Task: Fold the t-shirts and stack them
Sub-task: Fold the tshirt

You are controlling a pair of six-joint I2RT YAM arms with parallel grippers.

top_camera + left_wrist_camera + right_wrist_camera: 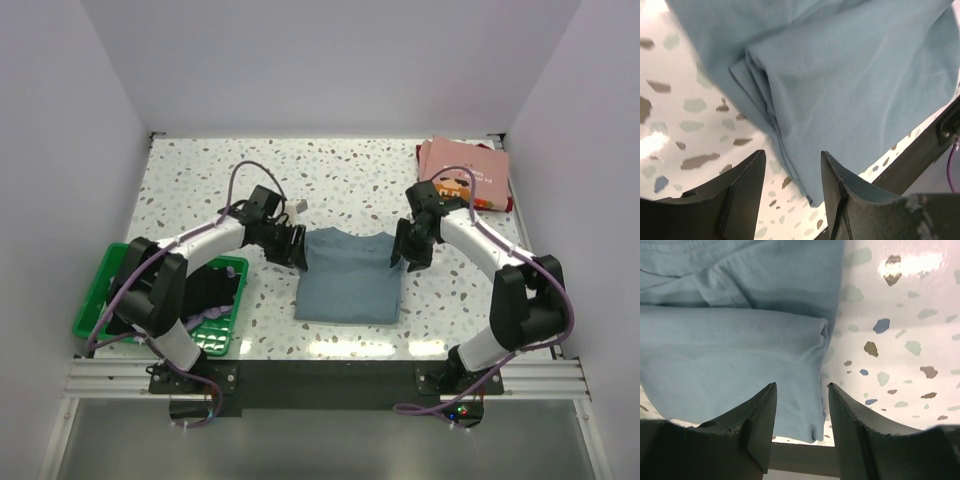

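Note:
A dusty grey-blue t-shirt (347,280) lies partly folded in the middle of the table, its sleeves turned in. My left gripper (297,246) hovers at its upper left corner. In the left wrist view the left gripper (793,154) is open, with the folded blue edge (790,165) lying loose on the table between the fingers. My right gripper (406,250) is at the upper right corner. It (802,386) is open too, above the folded sleeve edge (810,365). A pink t-shirt (470,175) with a small graphic lies folded at the back right.
A green mesh basket (92,300) stands at the near left, under the left arm. A black shirt (215,283) and a lavender one (212,316) lie in it. White walls close in the speckled table (350,180) on three sides.

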